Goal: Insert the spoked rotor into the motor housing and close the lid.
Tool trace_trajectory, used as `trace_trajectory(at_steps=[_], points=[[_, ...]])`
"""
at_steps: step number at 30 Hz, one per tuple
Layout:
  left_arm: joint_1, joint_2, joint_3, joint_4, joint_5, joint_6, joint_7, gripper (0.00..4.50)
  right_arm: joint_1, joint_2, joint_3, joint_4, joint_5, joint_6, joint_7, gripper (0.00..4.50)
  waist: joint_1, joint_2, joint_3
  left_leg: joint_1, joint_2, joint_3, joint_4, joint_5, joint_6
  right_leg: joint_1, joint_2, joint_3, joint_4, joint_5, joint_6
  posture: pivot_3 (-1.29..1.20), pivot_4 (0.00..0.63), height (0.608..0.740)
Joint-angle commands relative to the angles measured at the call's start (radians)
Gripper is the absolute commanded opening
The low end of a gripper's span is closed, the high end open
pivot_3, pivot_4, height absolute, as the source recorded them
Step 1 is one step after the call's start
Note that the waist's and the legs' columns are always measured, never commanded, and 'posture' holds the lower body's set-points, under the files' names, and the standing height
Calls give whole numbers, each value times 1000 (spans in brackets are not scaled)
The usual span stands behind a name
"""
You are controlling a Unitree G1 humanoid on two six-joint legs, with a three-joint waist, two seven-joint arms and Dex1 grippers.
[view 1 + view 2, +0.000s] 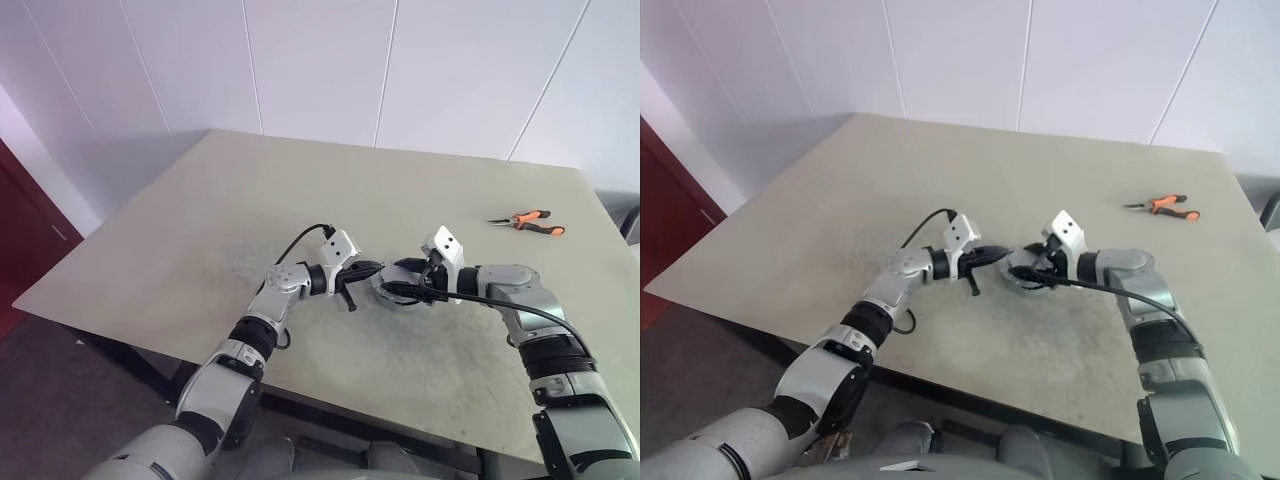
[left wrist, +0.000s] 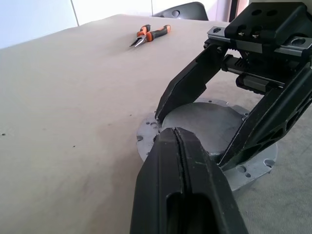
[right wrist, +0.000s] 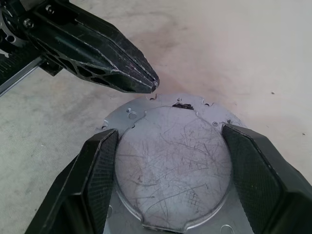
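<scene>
The right gripper has its two black fingers spread wide, one on each side of the motor housing, which sits between them with its pale, scratched flat lid facing up. The ribbed pads lie close against the round raised part of the housing; whether they press on it or only flank it cannot be told. Around that raised part runs a flat silvery flange with small screw holes, resting on the table.

The left gripper has its fingers pressed together into a single dark wedge. In the right wrist view its tip sits just above the far edge of the housing's flange, near a small dark notch in the rim; contact cannot be made out.

In the left eye view both grippers meet a little below the centre of the frame, the left one coming in from the left and the right one from the right, with the housing between them.

A pair of orange-handled pliers lies well apart, toward the right edge of the frame on the table.
</scene>
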Motion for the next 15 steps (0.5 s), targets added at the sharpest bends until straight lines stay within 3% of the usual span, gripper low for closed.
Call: trace_trajectory(at_steps=[1, 15], points=[[-11, -2, 6, -33, -8, -3, 3, 0, -8, -15, 17, -23, -20, -21, 4, 3043, 0, 0, 0, 0, 0, 0, 0, 0, 0, 0, 0, 0, 0, 0, 0, 0, 0, 740], [-9, -1, 4, -32, -7, -4, -1, 0, -5, -48, 7, -4, -29, -46, 26, 3043, -1, 0, 0, 0, 0, 0, 0, 0, 0, 0, 0, 0, 0, 0, 0, 0, 0, 740]])
